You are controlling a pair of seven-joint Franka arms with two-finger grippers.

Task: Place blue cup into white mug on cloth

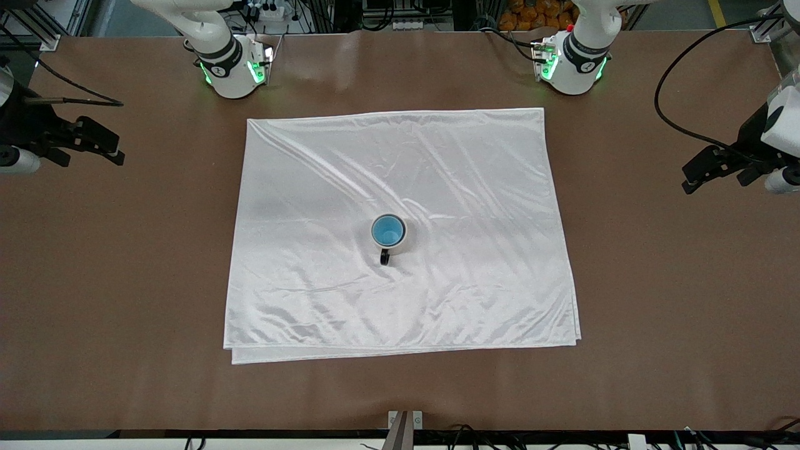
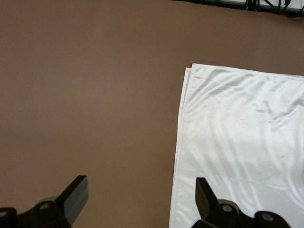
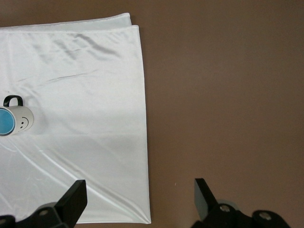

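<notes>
The blue cup [image 1: 387, 230] sits nested inside the white mug [image 1: 400, 240] near the middle of the cloth [image 1: 475, 187], the mug's dark loop handle turned toward the front camera — by the look of it, the placing is done. Both arms wait wide of the work: the left gripper [image 1: 719, 167] hangs over bare table off the cloth's edge at its own end, fingers spread apart and holding nothing, and the right gripper [image 1: 94, 144] mirrors it at the other end, likewise parted and empty. In the right wrist view the mug [image 3: 21, 119] shows a small smiley face on its side, the cup [image 3: 5, 121] a blue disc within its rim.

Should the pair need lifting, both pieces look rigid, smooth and breakable (ceramic, by appearance), so a pinch across the cup's rim or on the mug's handle seems the surest hold. The satin cloth is soft, wrinkled and probably slippery — a push on the mug could drag it.

Nothing else lies on the cloth; the brown table [image 1: 125, 281] around it holds only the arm bases.
</notes>
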